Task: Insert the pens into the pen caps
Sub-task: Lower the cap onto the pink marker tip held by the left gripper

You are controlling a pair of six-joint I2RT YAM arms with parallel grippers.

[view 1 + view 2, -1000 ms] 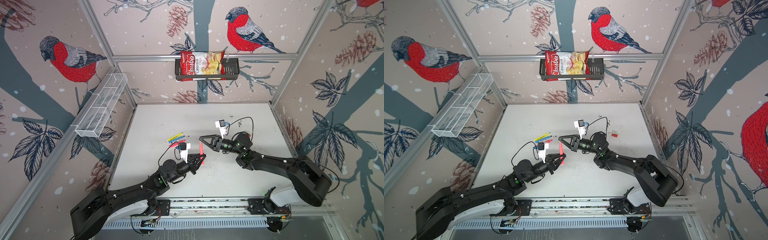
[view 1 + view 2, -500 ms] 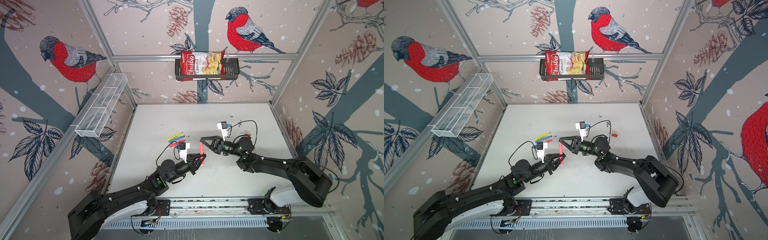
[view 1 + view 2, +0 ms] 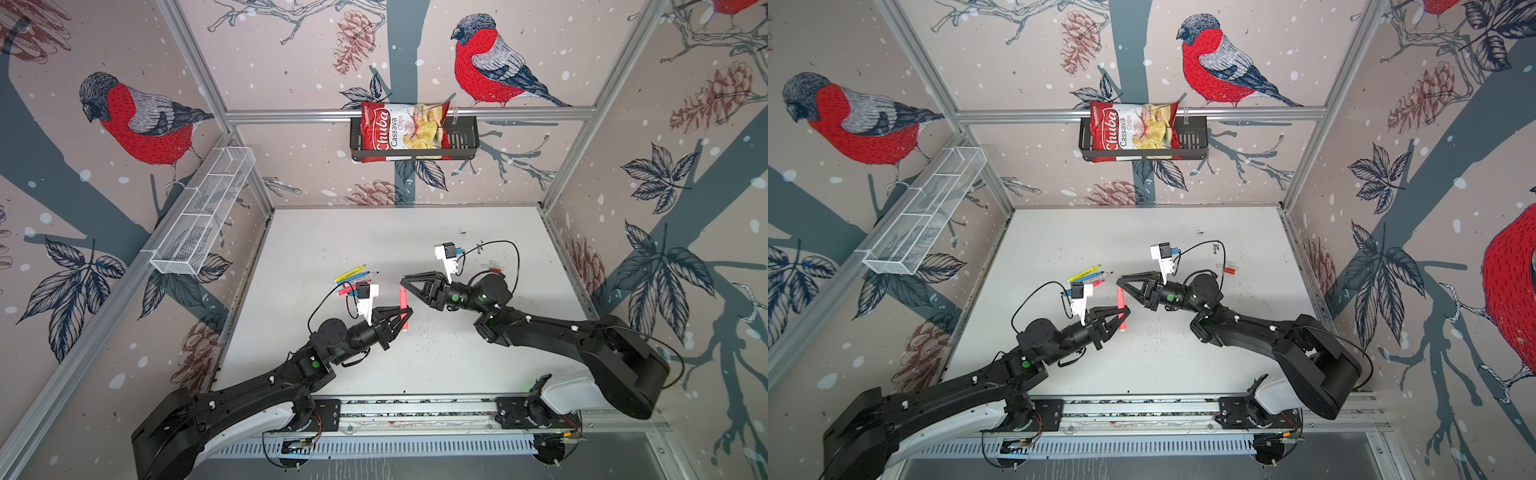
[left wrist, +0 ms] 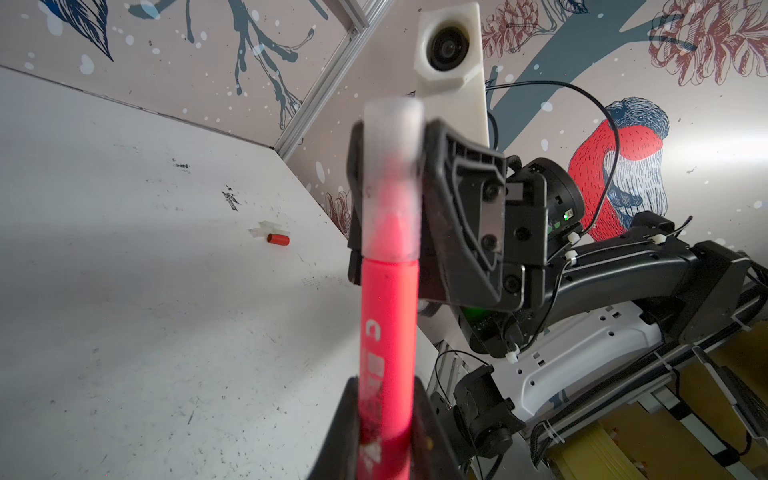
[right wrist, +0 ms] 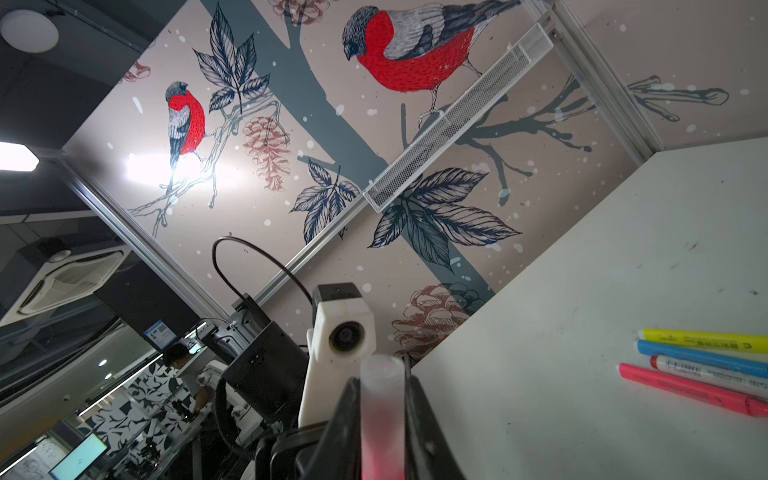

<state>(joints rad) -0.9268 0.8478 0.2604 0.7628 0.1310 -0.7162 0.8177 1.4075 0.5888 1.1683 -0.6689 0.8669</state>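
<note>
My left claw [image 3: 406, 318] is clamped shut on the lower part of a neon pink pen [image 3: 402, 301]. It holds the pen nearly upright at the centre of both top views, above the table [image 3: 465, 361]. A translucent cap [image 4: 390, 166] sits over the pen's tip, down to the pink barrel. My right claw [image 3: 402, 283] has one jaw on each side of that cap, very close. Whether they press it or stand just clear of it I cannot tell.

Set against the pictures from a second and half a second back, pen, cap and both claw tips sit at the same spot. Only my right wrist has slid a little toward the lower right of the frame.

The other pens lie side by side left of centre, where they lay before: yellow pen [image 3: 351, 273], blue pen [image 3: 360, 277], white pen [image 5: 706, 374] and second pink pen [image 5: 698, 391]. The red cap [image 3: 1229, 271] and some clear caps [image 4: 268, 228] lie together right of centre, well apart from both claws.
</note>
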